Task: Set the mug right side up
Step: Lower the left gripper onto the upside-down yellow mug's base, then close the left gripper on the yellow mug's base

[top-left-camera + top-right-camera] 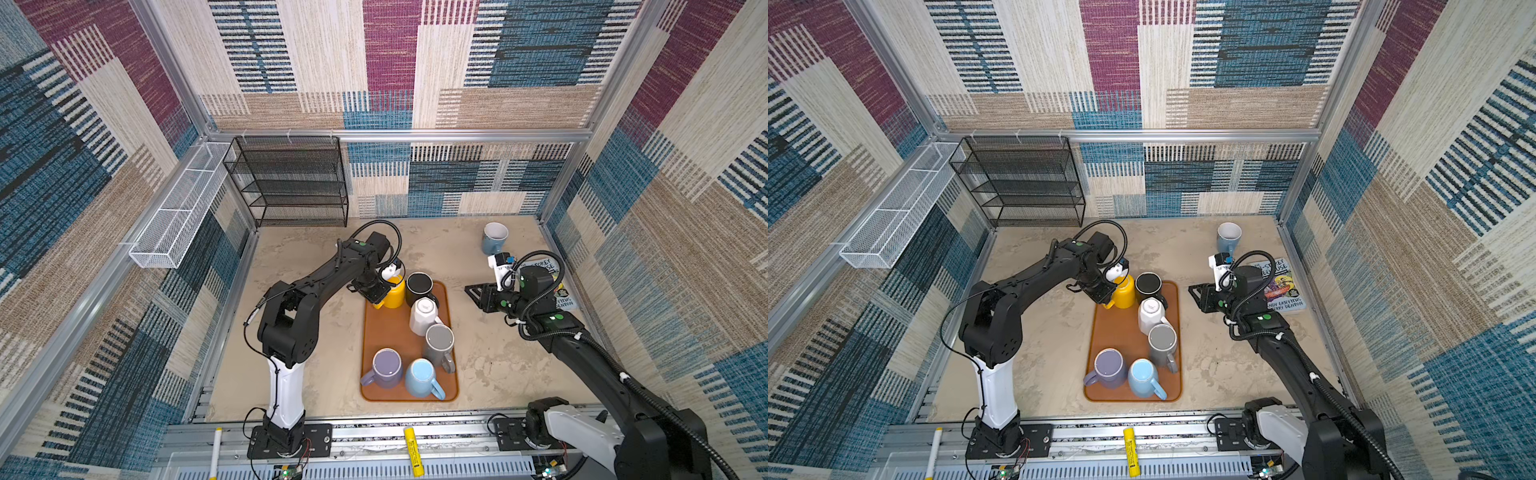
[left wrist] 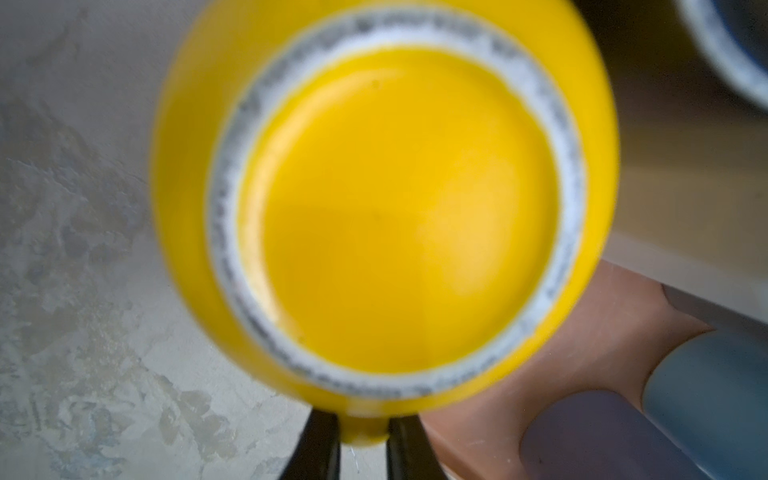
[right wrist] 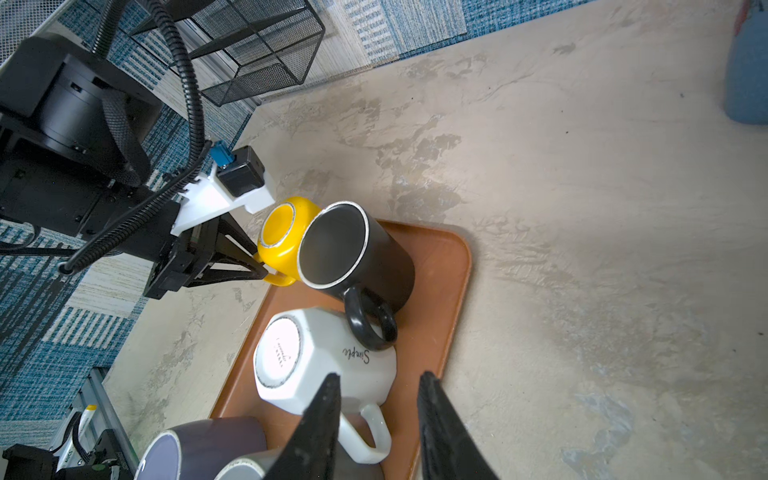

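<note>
The yellow mug [image 1: 395,293] [image 1: 1125,291] is upside down at the far left corner of the brown tray [image 1: 386,332] [image 1: 1113,332]. Its white-ringed base [image 2: 386,208] fills the left wrist view. My left gripper [image 1: 376,304] [image 1: 1106,302] [image 2: 363,432] is shut on the mug's handle, one finger on each side of it, as the right wrist view also shows [image 3: 274,274]. Whether the mug rests on the tray or hangs just above it I cannot tell. My right gripper [image 1: 468,289] [image 1: 1192,291] [image 3: 378,378] hovers open, right of the tray, holding nothing.
On the tray are also a black mug [image 1: 419,286], a white mug [image 1: 424,313] base up, and grey [image 1: 438,343], purple [image 1: 386,368] and light blue [image 1: 422,376] mugs. A blue mug [image 1: 494,237] and a book [image 1: 1281,286] lie at the back right. A black wire rack [image 1: 291,183] stands at the back left.
</note>
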Controlling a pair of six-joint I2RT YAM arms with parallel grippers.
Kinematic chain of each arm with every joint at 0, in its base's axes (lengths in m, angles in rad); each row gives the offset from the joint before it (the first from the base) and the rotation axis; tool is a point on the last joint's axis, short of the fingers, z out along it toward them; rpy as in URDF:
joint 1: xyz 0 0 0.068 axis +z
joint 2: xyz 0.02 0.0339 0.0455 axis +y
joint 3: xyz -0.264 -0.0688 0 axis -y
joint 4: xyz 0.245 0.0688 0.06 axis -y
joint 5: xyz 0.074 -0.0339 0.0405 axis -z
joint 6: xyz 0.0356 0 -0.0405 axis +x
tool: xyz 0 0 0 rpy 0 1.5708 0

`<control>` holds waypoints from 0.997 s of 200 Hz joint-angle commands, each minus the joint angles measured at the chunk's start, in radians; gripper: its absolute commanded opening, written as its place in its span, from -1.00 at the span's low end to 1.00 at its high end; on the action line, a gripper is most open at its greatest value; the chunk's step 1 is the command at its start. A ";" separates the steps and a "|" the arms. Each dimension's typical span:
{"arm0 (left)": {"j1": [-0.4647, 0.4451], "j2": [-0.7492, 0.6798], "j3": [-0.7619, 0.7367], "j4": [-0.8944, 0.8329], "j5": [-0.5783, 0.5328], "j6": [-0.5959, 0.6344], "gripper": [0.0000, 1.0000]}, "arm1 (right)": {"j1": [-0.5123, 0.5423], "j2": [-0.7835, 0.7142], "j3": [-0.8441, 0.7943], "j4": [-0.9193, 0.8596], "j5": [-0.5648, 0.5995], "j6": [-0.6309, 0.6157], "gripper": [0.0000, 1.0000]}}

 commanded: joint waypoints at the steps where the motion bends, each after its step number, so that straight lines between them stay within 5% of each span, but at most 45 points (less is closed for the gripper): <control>1: 0.000 -0.017 -0.015 -0.031 0.001 0.000 -0.68 | 0.003 -0.003 0.014 0.005 0.014 -0.002 -0.30; 114: 0.001 -0.008 -0.016 -0.029 0.002 -0.029 -0.18 | 0.002 -0.022 0.016 -0.013 0.033 -0.008 -0.29; 199: 0.002 0.026 -0.013 -0.008 0.017 -0.038 -0.38 | 0.003 -0.035 0.009 -0.022 0.050 -0.014 -0.29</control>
